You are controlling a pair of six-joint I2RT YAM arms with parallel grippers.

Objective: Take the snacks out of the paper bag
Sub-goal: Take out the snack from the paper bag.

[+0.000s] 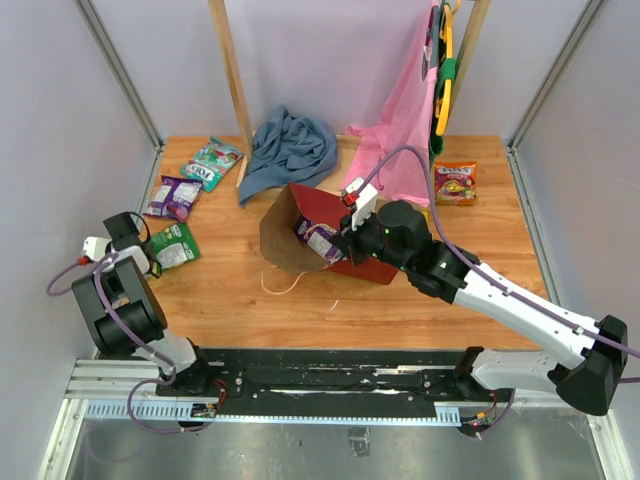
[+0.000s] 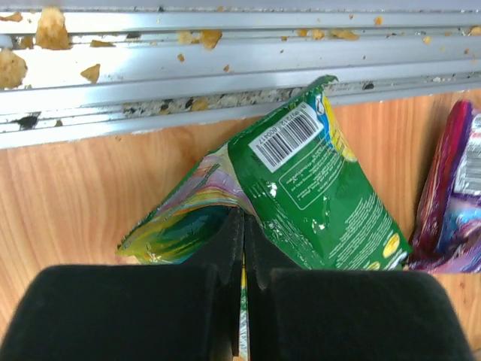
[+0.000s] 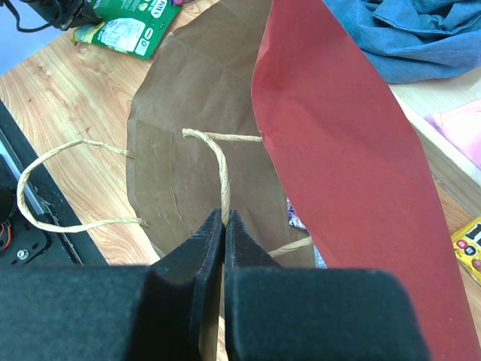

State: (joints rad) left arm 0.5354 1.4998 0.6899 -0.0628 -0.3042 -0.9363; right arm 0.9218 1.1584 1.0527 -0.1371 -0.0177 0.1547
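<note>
Item: paper bag [image 1: 285, 235], red outside and kraft inside, lying on its side mid-table [image 1: 400, 300] with its mouth facing left; light, creases easily, likely to slide if tugged. A purple packet [image 1: 322, 240] shows in the mouth. Best hold: the twine handle [image 3: 219, 162], pinched in the closed right gripper [image 3: 224, 219]. Item: green packet [image 2: 316, 188], light, slick, crinkly foil; the left gripper [image 2: 242, 222] is clamped on one edge, near the table's left side
</note>
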